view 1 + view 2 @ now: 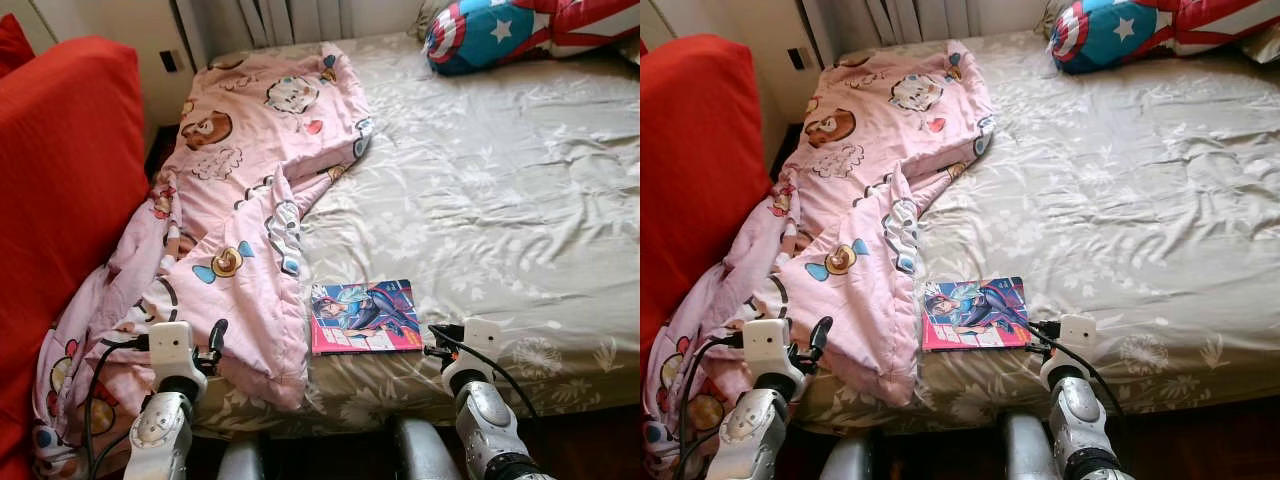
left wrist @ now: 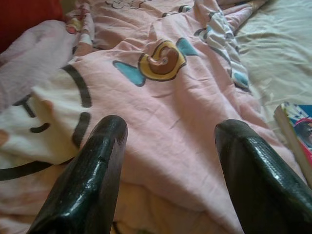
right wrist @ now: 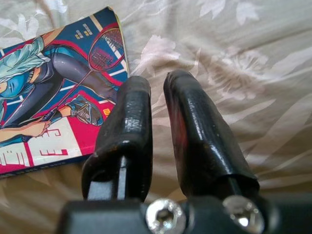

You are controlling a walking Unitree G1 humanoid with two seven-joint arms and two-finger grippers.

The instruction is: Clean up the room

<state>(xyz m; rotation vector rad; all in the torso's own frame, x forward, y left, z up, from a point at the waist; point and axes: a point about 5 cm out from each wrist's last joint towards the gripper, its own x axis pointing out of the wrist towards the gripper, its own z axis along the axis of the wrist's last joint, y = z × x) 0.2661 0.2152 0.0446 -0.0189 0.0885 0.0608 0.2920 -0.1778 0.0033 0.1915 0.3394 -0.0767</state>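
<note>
A pink cartoon-print blanket (image 1: 245, 190) lies bunched along the left side of the bed and spills over its front left corner. My left gripper (image 2: 168, 131) hovers open just above the blanket's near fold; in the left eye view the left gripper (image 1: 213, 345) is over the hanging corner. A colourful comic book (image 1: 365, 316) lies flat on the sheet near the bed's front edge. My right gripper (image 3: 157, 87) is slightly open with nothing in it, just right of the book's corner (image 3: 105, 29) and low over the sheet.
The bed (image 1: 500, 200) has a grey floral sheet. A blue, red and white star pillow (image 1: 490, 30) rests at the far right. A red sofa (image 1: 60, 180) stands close along the bed's left side. A curtain (image 1: 290, 18) hangs behind.
</note>
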